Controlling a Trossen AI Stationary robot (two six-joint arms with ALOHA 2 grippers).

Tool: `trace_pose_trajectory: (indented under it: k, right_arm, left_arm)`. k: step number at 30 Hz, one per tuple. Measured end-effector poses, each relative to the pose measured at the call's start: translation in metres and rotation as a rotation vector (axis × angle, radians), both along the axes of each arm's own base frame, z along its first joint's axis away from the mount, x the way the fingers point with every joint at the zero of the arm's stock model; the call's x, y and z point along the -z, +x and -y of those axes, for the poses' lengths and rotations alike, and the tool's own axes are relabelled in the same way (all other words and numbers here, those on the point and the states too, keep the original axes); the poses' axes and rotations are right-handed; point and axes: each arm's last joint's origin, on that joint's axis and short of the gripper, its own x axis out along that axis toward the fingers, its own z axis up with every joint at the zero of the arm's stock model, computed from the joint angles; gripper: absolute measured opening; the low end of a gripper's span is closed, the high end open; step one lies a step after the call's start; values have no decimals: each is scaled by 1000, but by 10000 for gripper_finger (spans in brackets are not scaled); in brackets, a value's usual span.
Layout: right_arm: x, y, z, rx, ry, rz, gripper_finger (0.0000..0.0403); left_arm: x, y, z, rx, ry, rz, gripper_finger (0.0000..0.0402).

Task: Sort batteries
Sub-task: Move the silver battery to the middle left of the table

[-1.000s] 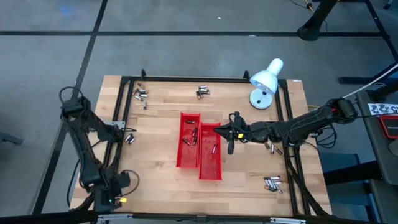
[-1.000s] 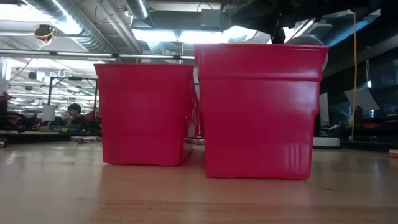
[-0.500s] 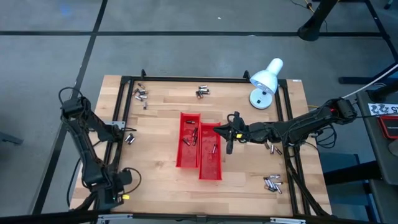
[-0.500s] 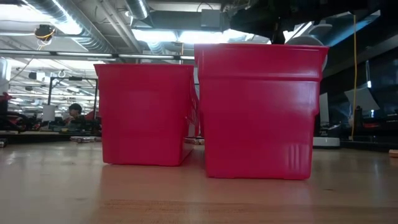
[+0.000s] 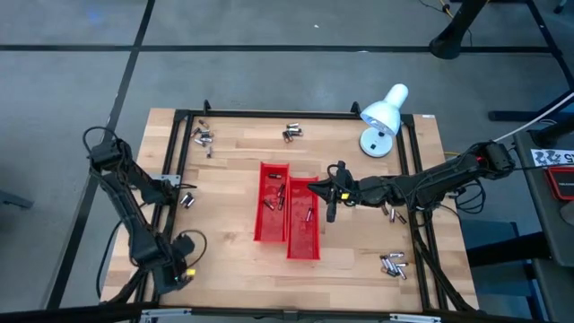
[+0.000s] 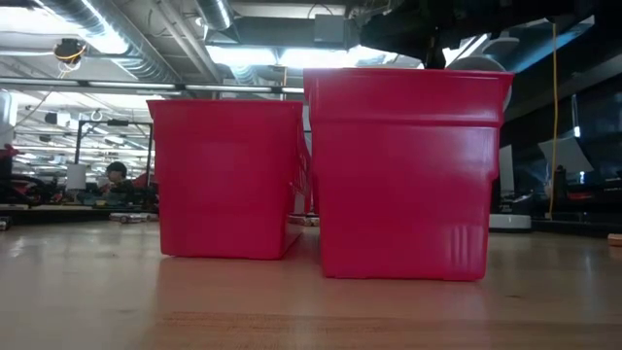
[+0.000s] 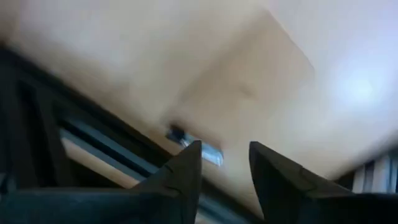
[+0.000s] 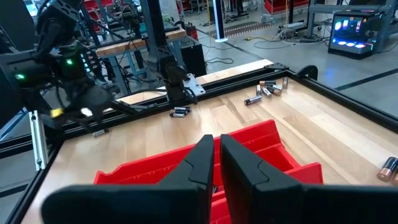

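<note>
The right pincer [image 5: 330, 213] hangs over the red trays [image 5: 287, 222], fingers together, seemingly empty. Batteries [image 5: 392, 264] lie scattered across the desk [image 5: 233, 260] — a careless sweep could roll them off. The left pincer [image 7: 225, 168] — fingers apart — reaches down at the desk's near-left corner.

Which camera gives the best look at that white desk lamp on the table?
The high view: the white desk lamp shows whole from above, shade and round base, at the table's far right corner. The low view has two red trays blocking most of that side, and neither wrist view shows the lamp.
</note>
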Motion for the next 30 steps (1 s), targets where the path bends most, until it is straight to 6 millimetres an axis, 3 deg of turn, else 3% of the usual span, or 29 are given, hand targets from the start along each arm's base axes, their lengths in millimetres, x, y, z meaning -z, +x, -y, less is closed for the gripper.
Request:
trace_pose_trajectory:
  k: [18, 20, 24, 30]
  right_arm:
    - [0, 0, 0, 0, -2, -4, 30]
    - [1, 0, 0, 0, -3, -8, 30]
    - [1, 0, 0, -1, -11, -9, 30]
    - [1, 0, 0, -2, -11, -9, 30]
  left_arm:
    - [7, 9, -8, -255, -22, -124, 140]
    - [7, 11, -7, -175, -49, -106, 140]
    - [8, 13, -5, 152, -110, -33, 141]
    - [8, 12, -4, 437, -158, 12, 141]
